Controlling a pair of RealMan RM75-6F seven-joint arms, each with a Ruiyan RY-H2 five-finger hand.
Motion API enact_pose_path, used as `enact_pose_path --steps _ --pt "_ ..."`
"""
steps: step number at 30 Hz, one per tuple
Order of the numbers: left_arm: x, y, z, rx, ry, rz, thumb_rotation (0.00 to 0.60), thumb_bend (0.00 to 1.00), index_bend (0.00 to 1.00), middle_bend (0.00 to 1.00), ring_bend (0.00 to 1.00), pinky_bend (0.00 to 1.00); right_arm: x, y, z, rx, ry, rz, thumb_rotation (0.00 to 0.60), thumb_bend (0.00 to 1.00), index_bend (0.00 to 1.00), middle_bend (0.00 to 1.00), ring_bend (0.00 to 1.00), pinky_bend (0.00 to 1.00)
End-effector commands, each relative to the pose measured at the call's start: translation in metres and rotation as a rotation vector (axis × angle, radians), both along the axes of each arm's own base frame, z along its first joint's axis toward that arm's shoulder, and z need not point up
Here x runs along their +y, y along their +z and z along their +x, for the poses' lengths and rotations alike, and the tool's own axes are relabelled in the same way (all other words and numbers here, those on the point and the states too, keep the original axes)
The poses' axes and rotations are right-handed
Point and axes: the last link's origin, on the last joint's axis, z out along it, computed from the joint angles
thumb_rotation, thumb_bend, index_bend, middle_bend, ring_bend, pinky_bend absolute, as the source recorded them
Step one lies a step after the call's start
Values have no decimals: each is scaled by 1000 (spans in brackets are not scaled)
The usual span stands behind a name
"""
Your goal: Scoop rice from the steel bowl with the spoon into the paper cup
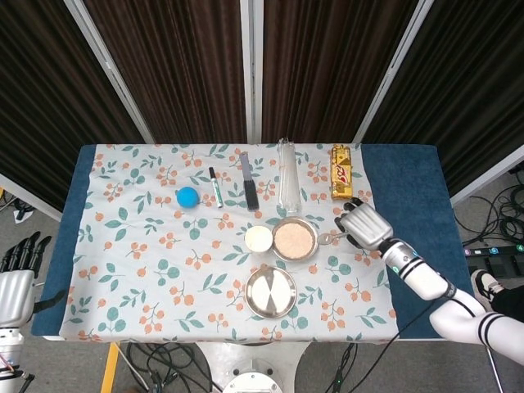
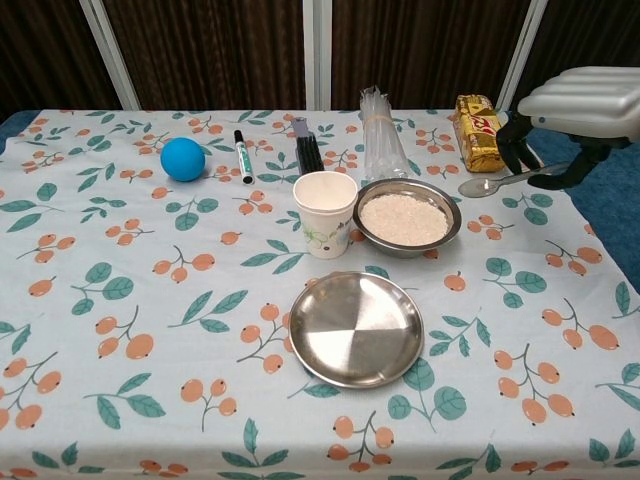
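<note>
A steel bowl (image 2: pixel 407 217) (image 1: pixel 295 239) full of white rice stands mid-table, with the white paper cup (image 2: pixel 325 213) (image 1: pixel 259 238) touching its left side. My right hand (image 2: pixel 580 115) (image 1: pixel 362 224) holds a metal spoon (image 2: pixel 495 183) (image 1: pixel 330 238) by the handle, raised above the table to the right of the bowl, its scoop pointing left toward the bowl's rim. My left hand (image 1: pixel 18 266) hangs off the table's left edge, fingers apart and empty.
An empty steel plate (image 2: pixel 357 328) lies in front of the bowl. Behind are a clear tube bundle (image 2: pixel 381 143), a dark bar (image 2: pixel 305 147), a marker (image 2: pixel 243 156), a blue ball (image 2: pixel 182 158) and a yellow snack pack (image 2: pixel 480 130).
</note>
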Motion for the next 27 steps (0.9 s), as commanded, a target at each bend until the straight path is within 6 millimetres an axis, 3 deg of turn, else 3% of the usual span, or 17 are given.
enact_pose_path --steps 1,9,17,27 --pt "0 1 0 1 -2 3 600 55 126 129 80 122 -13 -19 29 60 47 40 600 331 598 587 265 228" --pt "-3 1 -1 -3 -3 4 600 55 126 129 81 122 -20 -55 45 165 86 73 600 338 598 585 265 230" --pt "-4 1 -2 -8 -2 5 600 55 126 129 80 122 -29 -69 61 220 128 52 600 342 599 585 265 231" --pt "-6 -2 -6 -19 13 2 600 55 126 129 81 122 -23 -90 69 290 180 66 600 346 601 585 265 232"
